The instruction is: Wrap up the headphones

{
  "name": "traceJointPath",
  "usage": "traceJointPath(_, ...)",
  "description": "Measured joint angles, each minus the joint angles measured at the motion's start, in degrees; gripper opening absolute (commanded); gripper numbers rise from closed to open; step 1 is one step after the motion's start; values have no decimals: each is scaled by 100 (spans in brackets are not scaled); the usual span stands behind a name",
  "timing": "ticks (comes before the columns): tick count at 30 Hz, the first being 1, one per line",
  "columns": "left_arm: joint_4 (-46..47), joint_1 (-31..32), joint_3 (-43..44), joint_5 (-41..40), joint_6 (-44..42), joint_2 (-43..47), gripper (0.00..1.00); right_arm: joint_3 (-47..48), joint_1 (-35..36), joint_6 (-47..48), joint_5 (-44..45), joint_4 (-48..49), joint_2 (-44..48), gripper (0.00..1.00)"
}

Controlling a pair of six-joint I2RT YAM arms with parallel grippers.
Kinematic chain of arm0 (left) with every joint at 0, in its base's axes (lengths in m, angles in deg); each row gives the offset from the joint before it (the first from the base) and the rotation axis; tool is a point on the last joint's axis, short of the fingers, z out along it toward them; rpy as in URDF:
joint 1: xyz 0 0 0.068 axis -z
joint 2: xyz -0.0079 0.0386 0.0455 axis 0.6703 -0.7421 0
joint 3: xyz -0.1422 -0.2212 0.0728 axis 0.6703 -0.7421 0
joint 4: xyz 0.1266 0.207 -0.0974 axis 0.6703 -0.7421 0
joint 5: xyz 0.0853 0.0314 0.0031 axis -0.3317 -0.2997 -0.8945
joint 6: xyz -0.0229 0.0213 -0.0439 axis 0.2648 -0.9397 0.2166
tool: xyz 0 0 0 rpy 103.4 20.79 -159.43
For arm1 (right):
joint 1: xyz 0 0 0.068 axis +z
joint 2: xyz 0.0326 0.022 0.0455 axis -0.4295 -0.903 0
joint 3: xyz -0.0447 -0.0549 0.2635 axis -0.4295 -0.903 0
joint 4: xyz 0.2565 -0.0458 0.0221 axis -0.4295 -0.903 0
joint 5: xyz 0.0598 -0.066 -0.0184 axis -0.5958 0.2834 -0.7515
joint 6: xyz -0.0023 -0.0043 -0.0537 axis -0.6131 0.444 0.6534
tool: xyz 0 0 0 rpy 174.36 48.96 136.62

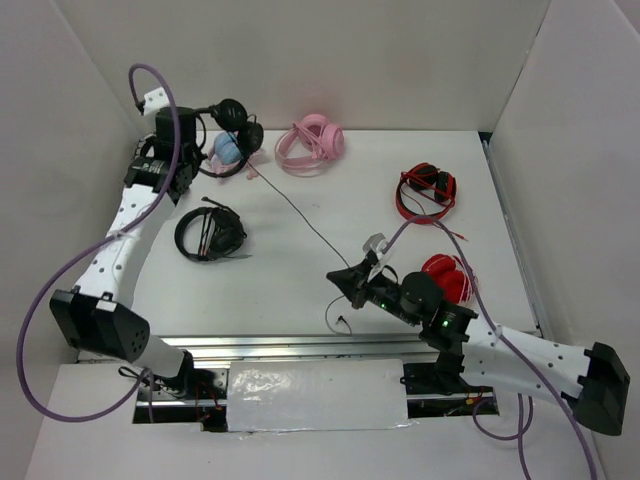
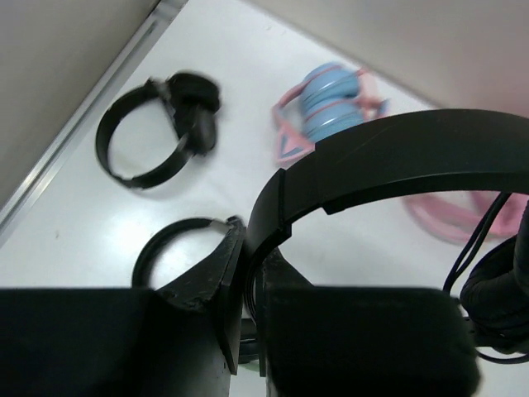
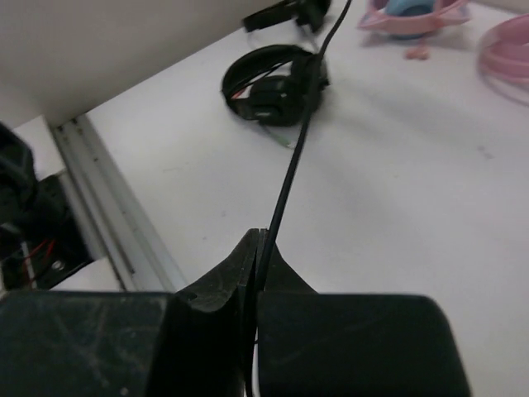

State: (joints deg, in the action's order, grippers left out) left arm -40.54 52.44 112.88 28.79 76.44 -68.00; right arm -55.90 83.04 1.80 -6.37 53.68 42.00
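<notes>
Far left, left hand (image 2: 248,281) clamps headphones (image 2: 397,157); right hand (image 3: 258,265) pinches cable (image 3: 296,157) taut, so wrap setup. Likely next: wind cable round them.

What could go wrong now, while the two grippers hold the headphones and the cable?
1. The cable runs almost straight from the headphones to the right gripper. More pull may strain it or slide it out of that thin pinch.
2. The left gripper clamps only the narrow headband, so the headphones may twist or slip.
3. The blue pair lies close by, and winding may snag it.
</notes>
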Motion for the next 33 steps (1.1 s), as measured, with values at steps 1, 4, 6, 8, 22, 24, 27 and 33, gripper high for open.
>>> traceJointPath(1, -37, 2, -127, -105, 50, -87, 0, 116, 42, 109, 302, -273, 177, 0)
traceJointPath(4, -138, 74, -505, -339, 131, -256, 0, 540, 234, 514, 992, -901, 428, 0)
traceJointPath(6, -188, 225, -754, -481, 216, -291, 0, 839, 400, 874, 1340, -1091, 431, 0)
traceJointPath(8, -83, 437, -1108, -597, 256, -267, 0, 1051, 514, 1266, 1624, -1119, 398, 0)
traceJointPath(22, 706, 1952, -3648, 210, -577, 638, 0, 2918, -286, 3836, 1093, -1222, -903, 0)
traceJointPath(24, 859, 2243, -3910, 428, -739, 938, 0, 3217, -505, 4019, 811, -1250, -1143, 0)
traceJointPath(27, 1008, 2712, -4199, 719, -944, 1270, 0, 3703, -876, 4273, 339, -1357, -1534, 0)
traceJointPath(33, 1104, 3554, -4457, 1029, -1182, 1576, 0, 4227, -1589, 4485, -686, -1486, -2133, 0)
